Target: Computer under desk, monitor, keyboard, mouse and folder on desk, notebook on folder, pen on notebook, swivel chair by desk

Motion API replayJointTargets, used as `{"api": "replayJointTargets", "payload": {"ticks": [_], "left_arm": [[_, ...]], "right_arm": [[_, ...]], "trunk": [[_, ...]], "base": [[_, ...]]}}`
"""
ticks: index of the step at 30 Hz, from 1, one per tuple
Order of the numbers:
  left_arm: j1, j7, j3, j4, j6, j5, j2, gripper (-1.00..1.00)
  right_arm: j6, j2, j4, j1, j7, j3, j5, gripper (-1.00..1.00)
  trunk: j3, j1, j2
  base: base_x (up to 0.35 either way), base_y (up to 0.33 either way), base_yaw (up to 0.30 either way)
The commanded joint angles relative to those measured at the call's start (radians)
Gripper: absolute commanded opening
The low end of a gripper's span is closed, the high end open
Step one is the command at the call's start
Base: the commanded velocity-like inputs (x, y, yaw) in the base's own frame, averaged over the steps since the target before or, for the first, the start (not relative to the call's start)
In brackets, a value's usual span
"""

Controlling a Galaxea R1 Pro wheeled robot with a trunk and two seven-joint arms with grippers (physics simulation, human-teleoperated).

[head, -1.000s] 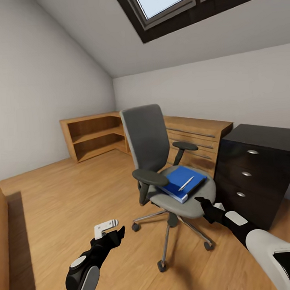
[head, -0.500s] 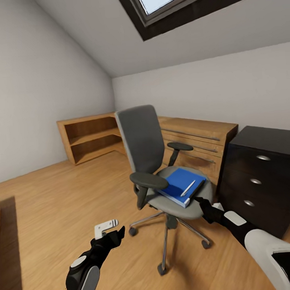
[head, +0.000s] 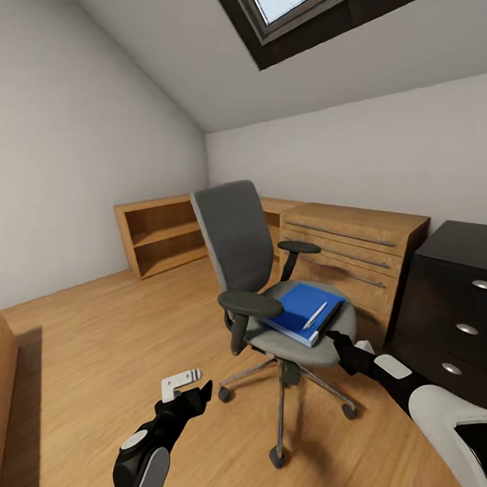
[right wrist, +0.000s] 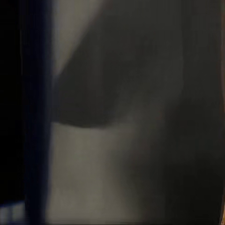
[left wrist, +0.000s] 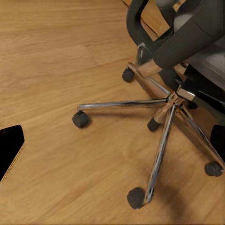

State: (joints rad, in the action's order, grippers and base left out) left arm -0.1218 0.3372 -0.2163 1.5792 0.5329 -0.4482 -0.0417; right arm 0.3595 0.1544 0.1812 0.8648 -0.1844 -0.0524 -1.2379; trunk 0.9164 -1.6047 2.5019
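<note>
Folder (head: 303, 310) lies on the swivel chair (head: 275, 292) seat, pen (head: 314, 315) on top, just beyond the right end effector (head: 341, 349), which presses at the seat edge; clenched or released cannot be told. Left end effector (head: 189, 394) hangs low, state unclear. Advise approaching level, gripping the folder's near edge, keeping it flat

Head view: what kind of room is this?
Likely an attic room used as a home office or bedroom: a sloped ceiling with a skylight, a wood floor, a swivel chair carrying a blue folder, a low wooden shelf unit and a black drawer unit.
</note>
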Motion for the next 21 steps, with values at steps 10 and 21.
{"api": "replayJointTargets", "payload": {"ticks": [10,21], "left_arm": [[-0.001,0.01,-0.001,0.0,0.002,-0.011,-0.001,1.0],[-0.001,0.01,-0.009,-0.001,0.003,-0.012,0.0,1.0]], "right_arm": [[0.001,0.001,0.0,0.0,-0.003,-0.009,-0.008,1.0],[0.001,-0.012,0.0,0.0,-0.006,-0.009,-0.006,1.0]], "trunk": [[-0.005,0.0,0.0],[-0.011,0.0,0.0]], "base": [[0.001,0.0,0.256],[0.269,0.0,0.248]]}}
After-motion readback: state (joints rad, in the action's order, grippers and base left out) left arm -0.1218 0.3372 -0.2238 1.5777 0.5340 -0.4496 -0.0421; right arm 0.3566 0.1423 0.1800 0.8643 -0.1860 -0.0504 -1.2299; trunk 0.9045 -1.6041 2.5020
